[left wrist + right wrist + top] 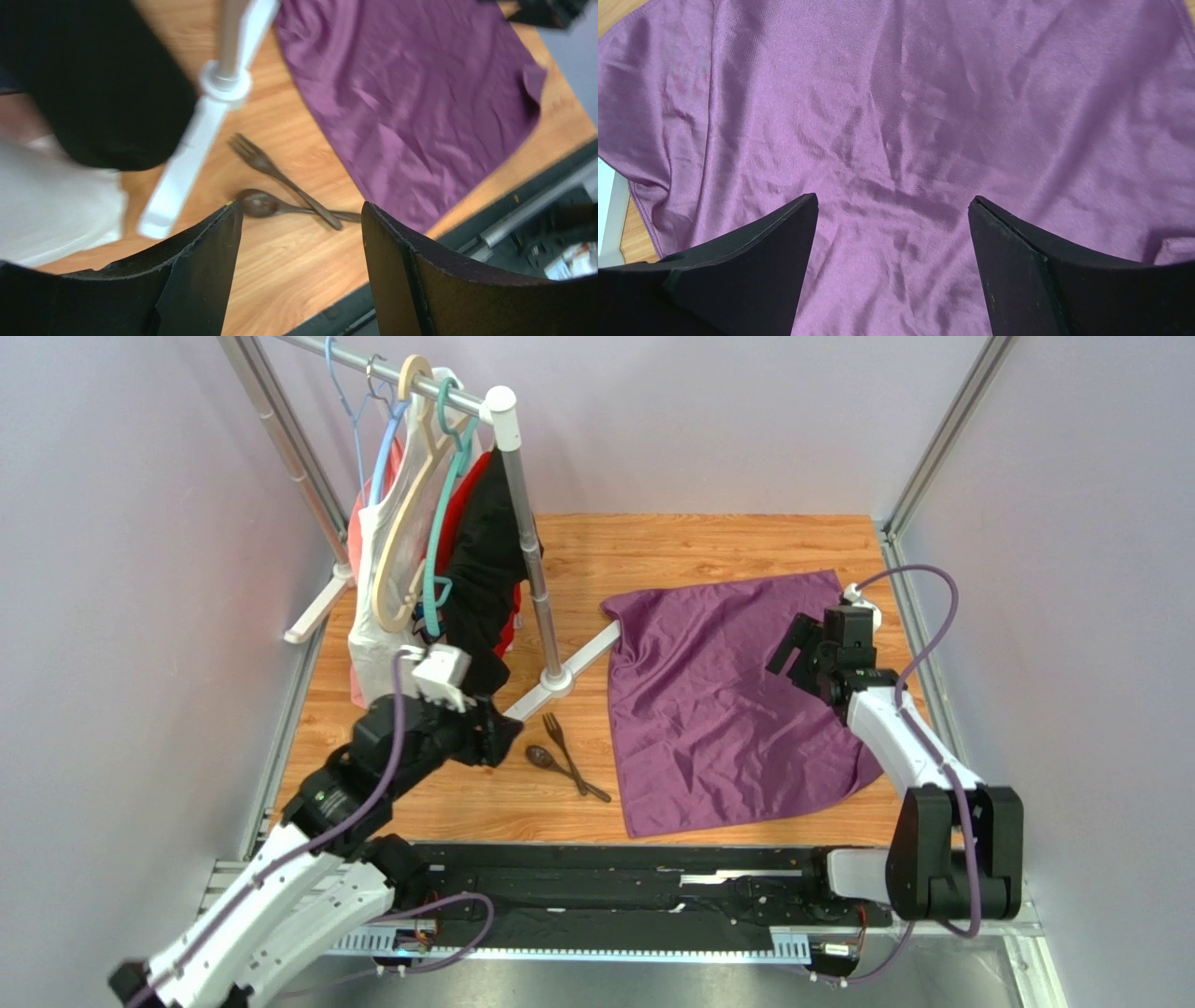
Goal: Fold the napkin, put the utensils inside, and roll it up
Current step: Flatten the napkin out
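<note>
- The purple napkin [730, 707] lies spread flat and unfolded on the wooden table [673, 546], right of centre in the top view. It is wrinkled, and one corner at the right edge of the left wrist view is curled up.
- The wooden fork [558, 735] and wooden spoon [547, 759] lie just left of the napkin's lower left edge with their handles crossed. They sit close to the white foot of the clothes rack [561, 679].
- The left gripper [302, 213] is spread wide and empty, hanging above the utensils.
- The right gripper [892, 203] is also parted with nothing between its fingers, over the napkin's upper right part.
- The cloth looks thin, light and limp, and probably slick on the wood. Pinching a corner or hem is likely better than the middle, since a mid-cloth grab would bunch it.
- The utensils look stiff, light and slim and lie flat, so the handles are the likely hold. Because they are crossed, lifting one may drag the other.
</note>
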